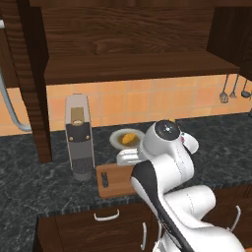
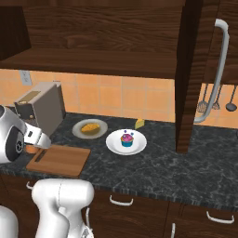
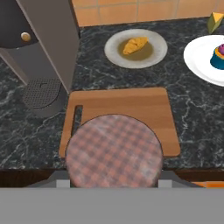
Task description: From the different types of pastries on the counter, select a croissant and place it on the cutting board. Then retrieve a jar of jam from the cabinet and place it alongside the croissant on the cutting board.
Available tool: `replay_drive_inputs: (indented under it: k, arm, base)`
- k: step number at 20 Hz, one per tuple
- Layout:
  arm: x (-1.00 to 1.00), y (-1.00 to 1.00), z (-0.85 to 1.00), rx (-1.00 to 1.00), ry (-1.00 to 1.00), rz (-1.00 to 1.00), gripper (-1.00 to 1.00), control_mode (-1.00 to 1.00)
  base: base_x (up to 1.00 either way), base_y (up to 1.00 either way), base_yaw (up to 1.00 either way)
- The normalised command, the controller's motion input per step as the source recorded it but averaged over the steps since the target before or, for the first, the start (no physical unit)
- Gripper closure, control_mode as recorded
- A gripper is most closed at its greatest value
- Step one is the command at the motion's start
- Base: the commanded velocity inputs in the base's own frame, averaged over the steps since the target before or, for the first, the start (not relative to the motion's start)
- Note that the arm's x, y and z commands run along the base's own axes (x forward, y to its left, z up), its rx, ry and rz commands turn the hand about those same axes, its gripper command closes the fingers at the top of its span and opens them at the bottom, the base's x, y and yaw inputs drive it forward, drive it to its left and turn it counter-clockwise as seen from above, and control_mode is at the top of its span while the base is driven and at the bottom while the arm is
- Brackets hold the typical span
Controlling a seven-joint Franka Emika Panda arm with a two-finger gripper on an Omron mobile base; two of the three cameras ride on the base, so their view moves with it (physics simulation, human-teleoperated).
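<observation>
Dark marbled stone forms the surface (image 2: 153, 169), running over dark wood drawers with silver handles; behind it stands an orange tiled wall (image 2: 107, 100), and above hangs a large dark wooden cabinet (image 2: 102, 32) with a wide shelf; ladles hang on the wall at the far right. At the left end of the surface stands a tall grey coffee machine (image 1: 78, 138); just beside it lies a brown wooden cutting board (image 3: 127, 107) with a dark slot handle at the short end nearest the machine. Beyond the board sits a grey plate (image 3: 155, 54) bearing a small lumpy golden croissant (image 3: 134, 45); the croissant is still on its plate, apart from the board. Further right, a white plate (image 2: 116, 145) carries a cupcake (image 2: 127, 139) with pink frosting and a blue wrapper; a small yellow wedge (image 2: 139, 123) lies behind it by the wall. In the hand view, the round pink checked lid of a jar (image 3: 114, 151) hangs over the near half of the board; the gripper (image 3: 114, 181) is clenched on the jar, its fingers showing at both sides of the lid.
</observation>
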Motion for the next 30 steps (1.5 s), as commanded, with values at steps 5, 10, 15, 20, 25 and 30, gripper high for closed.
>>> replay_drive_inputs:
  k: [5,10,15,20,25,30]
  arm:
    - [-0.22,0.0,-0.8,0.01,-0.29,-0.01,1.0,-1.0]
    - [0.26,-0.2,-0.32,0.0,-0.05,0.0,1.0,-1.0]
    - [0.44,-0.23,-0.39,0.02,-0.08,0.0,1.0,-1.0]
    - [0.0,0.0,-0.68,0.01,-0.06,-0.05,1.0,-1.0]
    - [0.05,0.04,-0.27,0.07,-0.07,-0.02,1.0,-1.0]
    - [0.31,0.08,-0.02,0.11,-0.22,-0.02,1.0,-1.0]
  base:
    - [0.0,0.0,0.0]
    - [0.0,0.0,0.0]
    - [0.0,0.0,0.0]
    - [0.0,0.0,0.0]
    - [0.0,0.0,0.0]
    - [0.0,0.0,0.0]
